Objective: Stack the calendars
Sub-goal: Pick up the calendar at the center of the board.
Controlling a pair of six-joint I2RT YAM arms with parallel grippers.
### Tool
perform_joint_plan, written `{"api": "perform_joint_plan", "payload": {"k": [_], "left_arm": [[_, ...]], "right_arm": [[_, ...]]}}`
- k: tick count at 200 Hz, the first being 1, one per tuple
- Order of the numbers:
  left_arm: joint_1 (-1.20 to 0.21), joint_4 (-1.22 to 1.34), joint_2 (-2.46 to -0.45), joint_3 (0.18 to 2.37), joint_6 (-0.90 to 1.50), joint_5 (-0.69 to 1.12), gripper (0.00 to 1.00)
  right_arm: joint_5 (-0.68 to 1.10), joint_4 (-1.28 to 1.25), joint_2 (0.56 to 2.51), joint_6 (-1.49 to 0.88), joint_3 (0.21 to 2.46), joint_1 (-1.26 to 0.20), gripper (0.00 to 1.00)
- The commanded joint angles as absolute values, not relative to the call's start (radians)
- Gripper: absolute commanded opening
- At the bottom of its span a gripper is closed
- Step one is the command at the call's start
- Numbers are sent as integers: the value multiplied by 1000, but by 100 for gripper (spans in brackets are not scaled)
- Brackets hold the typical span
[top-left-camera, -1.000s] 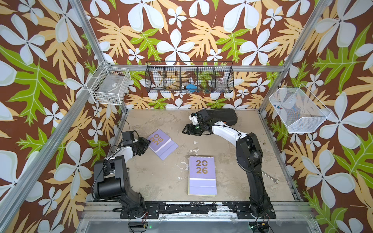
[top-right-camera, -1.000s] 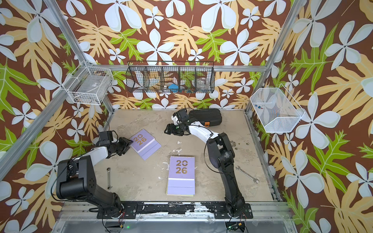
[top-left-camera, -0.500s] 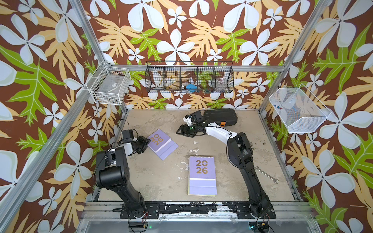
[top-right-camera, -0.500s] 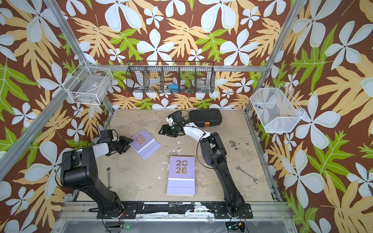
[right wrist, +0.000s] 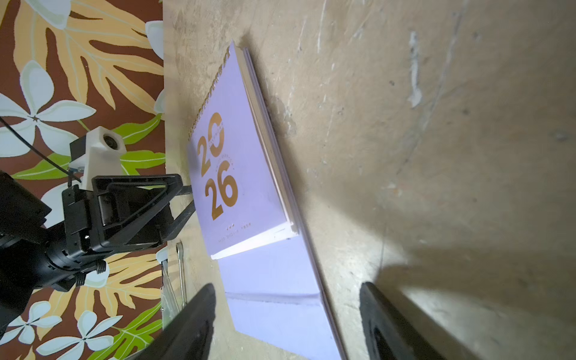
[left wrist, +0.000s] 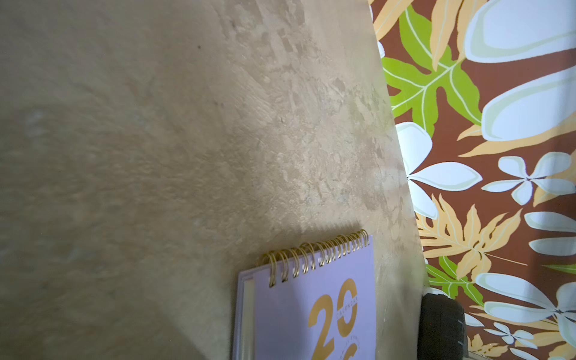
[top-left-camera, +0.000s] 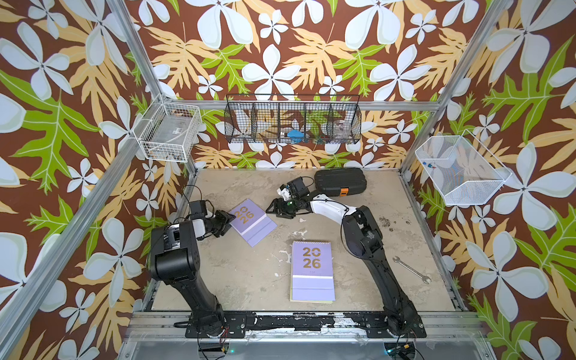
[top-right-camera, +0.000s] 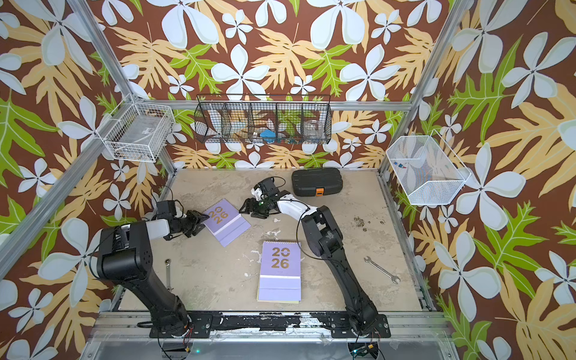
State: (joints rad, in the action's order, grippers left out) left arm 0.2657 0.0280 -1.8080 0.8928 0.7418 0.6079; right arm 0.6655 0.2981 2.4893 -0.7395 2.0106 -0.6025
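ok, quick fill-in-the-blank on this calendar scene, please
1. The case at the back has an ___ latch.
2. The right hand is ___, holding nothing.
3. The gold digits on the loose calendar read ___.
4. ___ wrenches lie on the table.

Missing words: orange; open; 2026; Two.

The beige table (top-left-camera: 243, 274) bears a lilac calendar (top-left-camera: 252, 221), a calendar stack (top-left-camera: 312, 271), a black case (top-left-camera: 339, 182) and two wrenches (top-left-camera: 411, 269).

left end effector (top-left-camera: 231, 218), right end effector (top-left-camera: 271, 211), parted
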Motion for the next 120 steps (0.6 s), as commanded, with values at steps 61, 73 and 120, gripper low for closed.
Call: {"api": "perform_joint_plan", "payload": {"k": [61, 73, 120], "left_arm": [[264, 16, -1860, 892, 723, 632, 45], [261, 24, -1869, 889, 728, 638, 45], [237, 56, -1904, 879, 744, 665, 44]], "right_arm": [[706, 250, 2535, -830, 2022, -606, 74], [715, 242, 2547, -847, 2031, -613, 74], [791, 136, 2560, -918, 2013, -632, 74]]}}
